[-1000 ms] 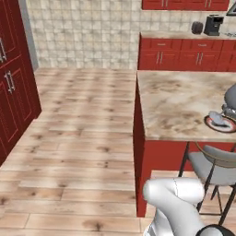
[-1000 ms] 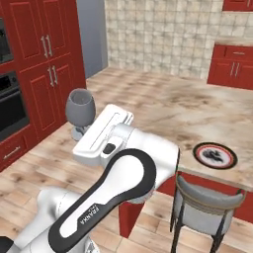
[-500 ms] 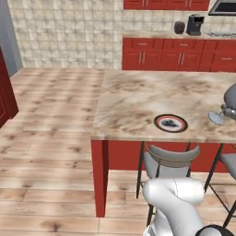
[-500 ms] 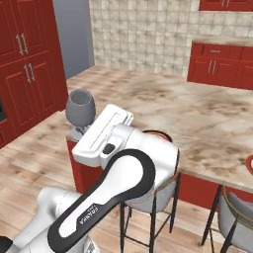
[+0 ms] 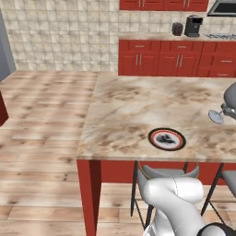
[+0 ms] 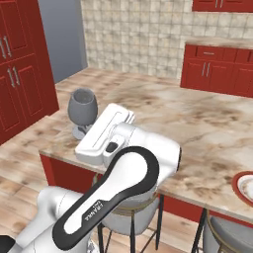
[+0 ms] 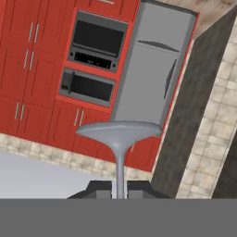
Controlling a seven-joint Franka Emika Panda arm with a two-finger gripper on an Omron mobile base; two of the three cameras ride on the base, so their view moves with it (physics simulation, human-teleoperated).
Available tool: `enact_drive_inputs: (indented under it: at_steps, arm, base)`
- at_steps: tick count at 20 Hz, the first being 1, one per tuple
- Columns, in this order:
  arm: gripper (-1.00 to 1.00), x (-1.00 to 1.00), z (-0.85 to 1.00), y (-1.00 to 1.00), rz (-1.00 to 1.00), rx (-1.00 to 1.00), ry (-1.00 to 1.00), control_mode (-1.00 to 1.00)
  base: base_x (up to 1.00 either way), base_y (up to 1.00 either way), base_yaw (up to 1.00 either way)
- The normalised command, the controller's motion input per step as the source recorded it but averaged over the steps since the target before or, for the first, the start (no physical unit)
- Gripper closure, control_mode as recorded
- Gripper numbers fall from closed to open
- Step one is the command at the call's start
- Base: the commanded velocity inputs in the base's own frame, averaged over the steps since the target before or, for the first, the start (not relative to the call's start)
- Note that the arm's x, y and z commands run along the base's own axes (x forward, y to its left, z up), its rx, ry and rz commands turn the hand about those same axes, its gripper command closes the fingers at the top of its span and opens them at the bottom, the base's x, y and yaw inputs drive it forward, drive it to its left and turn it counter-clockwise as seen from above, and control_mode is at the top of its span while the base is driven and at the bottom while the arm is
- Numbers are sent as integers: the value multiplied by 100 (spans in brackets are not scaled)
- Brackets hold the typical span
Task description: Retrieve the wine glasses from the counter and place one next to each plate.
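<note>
The translucent grey-blue stemmed wine glass [image 6: 82, 112] rides upright in the two-finger gripper [image 7: 120, 187], whose dark tips are pinched closed on its thin stem just below the bowl; it hangs over the near left part of the marbled island top [image 6: 207, 123]. To do this step well, I judge the glass should be kept vertical, carried across to the black-rimmed plate with dark-patterned white centre [image 5: 167, 138] near the island's near edge, and lowered just beside it, foot flat, before letting go. Counted: one glass, one black-rimmed plate, an edge of one red-rimmed plate [image 6: 243, 187].
</note>
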Motion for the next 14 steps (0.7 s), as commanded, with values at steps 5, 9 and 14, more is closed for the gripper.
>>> enact_drive_inputs:
  at_steps: [5, 9, 14]
  arm:
    - [100, 0, 0, 0, 0, 0, 0, 100]
    - [100, 0, 0, 0, 0, 0, 0, 100]
    - [100, 0, 0, 0, 0, 0, 0, 100]
  base:
    - [0, -44, -13]
    - [0, -31, -43]
    - [3, -17, -41]
